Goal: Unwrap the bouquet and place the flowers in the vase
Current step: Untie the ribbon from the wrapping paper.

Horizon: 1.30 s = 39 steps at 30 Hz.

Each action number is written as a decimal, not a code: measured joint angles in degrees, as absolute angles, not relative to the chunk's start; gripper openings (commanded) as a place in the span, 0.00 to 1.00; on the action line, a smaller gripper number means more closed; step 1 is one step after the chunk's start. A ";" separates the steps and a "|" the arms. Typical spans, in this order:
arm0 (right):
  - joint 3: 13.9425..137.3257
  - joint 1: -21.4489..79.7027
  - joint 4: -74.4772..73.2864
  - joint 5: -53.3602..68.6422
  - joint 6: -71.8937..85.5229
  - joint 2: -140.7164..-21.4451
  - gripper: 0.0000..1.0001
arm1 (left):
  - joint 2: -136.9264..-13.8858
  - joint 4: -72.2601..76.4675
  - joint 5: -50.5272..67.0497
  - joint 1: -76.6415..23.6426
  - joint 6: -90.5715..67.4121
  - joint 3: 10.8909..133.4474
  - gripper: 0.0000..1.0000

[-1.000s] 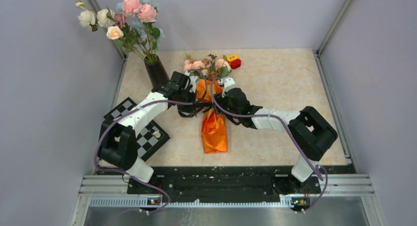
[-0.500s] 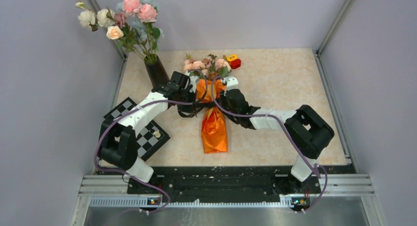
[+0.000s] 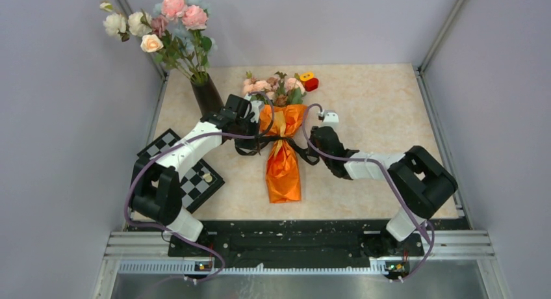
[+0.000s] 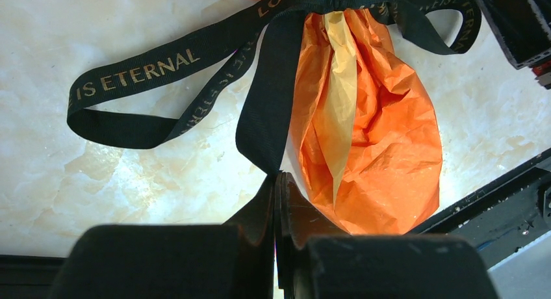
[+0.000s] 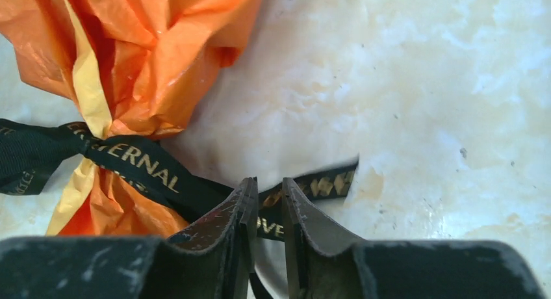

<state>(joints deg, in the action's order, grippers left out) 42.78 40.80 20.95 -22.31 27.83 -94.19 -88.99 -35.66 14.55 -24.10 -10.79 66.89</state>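
The bouquet [image 3: 283, 172] lies mid-table, an orange paper cone [image 4: 383, 136] tied with a black ribbon [image 4: 130, 68] lettered in gold. Its pink and peach flowers [image 3: 269, 86] point to the far side. The black vase [image 3: 208, 97] stands at the far left. My left gripper [image 3: 255, 120] is beside the cone's left. In the wrist view this gripper [image 4: 278, 175] is shut on a tail of the ribbon. My right gripper [image 3: 316, 135] is to the right of the knot. Its jaws [image 5: 266, 182] stand narrowly apart above a ribbon [image 5: 130, 159] tail that crosses the gap.
A tall white-and-pink flower bunch [image 3: 166, 26] stands in the vase. Small yellow and red pieces [image 3: 308, 82] sit behind the bouquet. A checkerboard [image 3: 195, 175] lies at the near left. Metal rails and grey walls [image 3: 455, 65] border the table.
My right gripper has moved right and toward the near edge, away from the top of the cone, and its jaws have narrowed. The left arm and bouquet have stayed put.
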 measured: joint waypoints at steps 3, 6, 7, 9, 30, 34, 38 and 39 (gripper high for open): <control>40.71 39.33 21.06 -20.23 29.80 -92.40 0.34 | -88.99 -35.68 14.57 -24.10 -10.79 66.89 0.00; 37.85 37.69 21.58 -16.29 31.79 -89.52 0.48 | -88.99 -35.66 14.57 -24.08 -10.76 66.89 0.00; 37.01 36.97 21.85 -14.98 32.60 -88.58 0.51 | -88.99 -35.68 14.57 -24.10 -10.76 66.89 0.00; 35.22 35.09 22.92 -11.84 33.82 -86.83 0.53 | -88.99 -35.68 14.57 -24.10 -10.79 66.89 0.00; 25.15 32.99 32.29 -1.37 62.63 -80.44 0.42 | -88.99 -35.77 14.52 -24.10 -10.76 66.89 0.00; 25.17 33.23 35.05 -1.08 65.01 -82.83 0.38 | -88.99 -35.81 14.55 -24.08 -10.79 66.89 0.00; 25.17 33.28 36.99 -0.64 66.94 -86.02 0.36 | -88.99 -35.81 14.55 -24.08 -10.76 66.89 0.00; 25.17 33.34 37.54 -0.58 67.44 -86.74 0.36 | -88.99 -35.81 14.55 -24.08 -10.76 66.89 0.00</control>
